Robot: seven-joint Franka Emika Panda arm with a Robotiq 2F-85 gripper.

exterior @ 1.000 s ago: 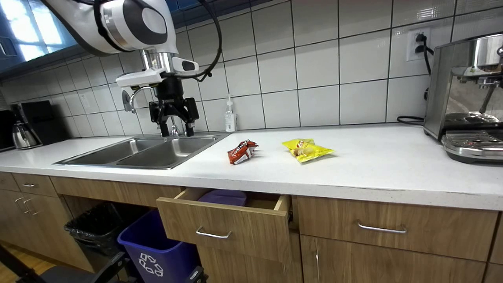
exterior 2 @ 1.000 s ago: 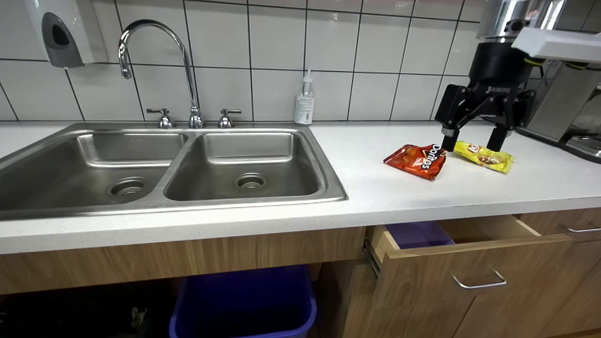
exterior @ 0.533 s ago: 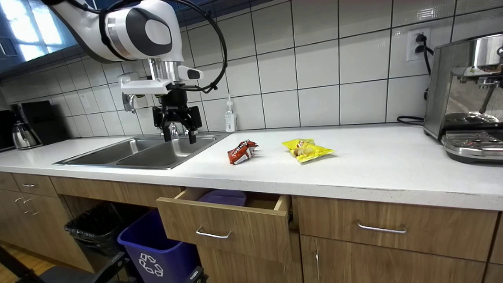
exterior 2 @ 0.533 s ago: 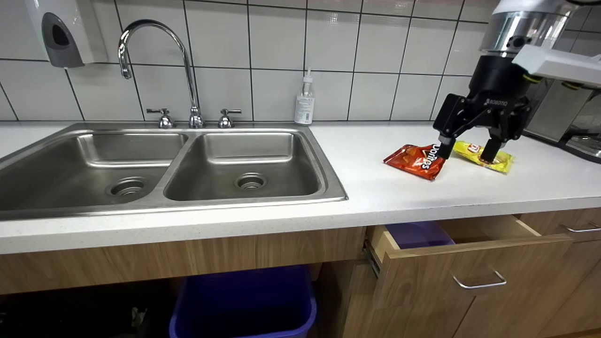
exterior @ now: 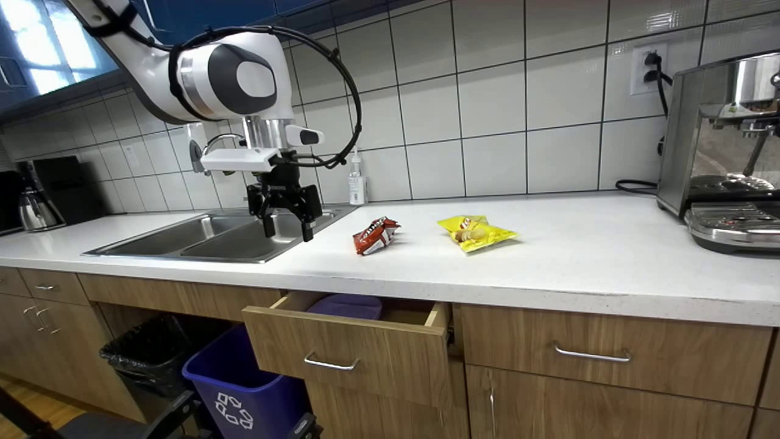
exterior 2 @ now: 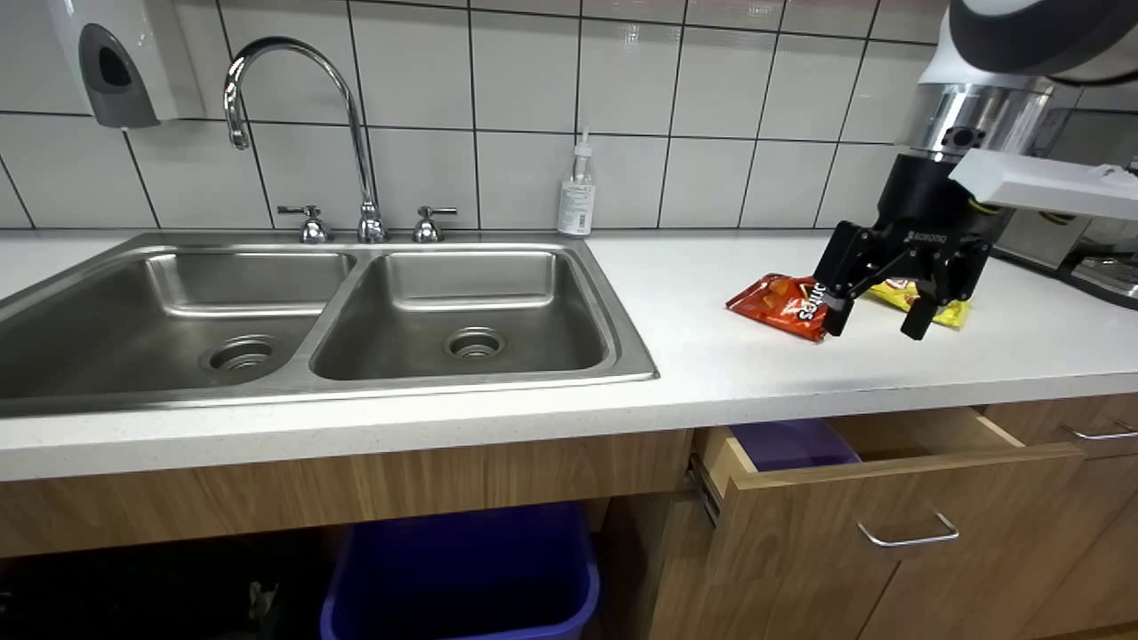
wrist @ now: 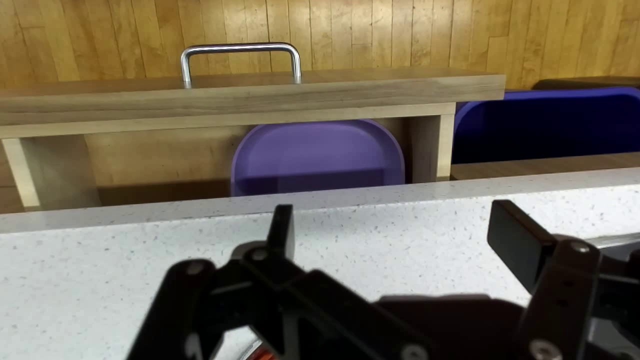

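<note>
White-and-grey arm [exterior: 241, 79], black cable [exterior: 358, 107], silver collar [exterior 2: 982, 117], black ROBOTIQ-lettered gripper [exterior 2: 876, 324]

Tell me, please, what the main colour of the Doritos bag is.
The Doritos bag is mainly orange-red, showing best in an exterior view.

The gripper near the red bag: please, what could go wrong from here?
If it moves sideways, the open gripper might nudge the red bag nearby. Also, the drawer stands pulled out beyond the edge of the counter, so a low move there could strike it.
</note>
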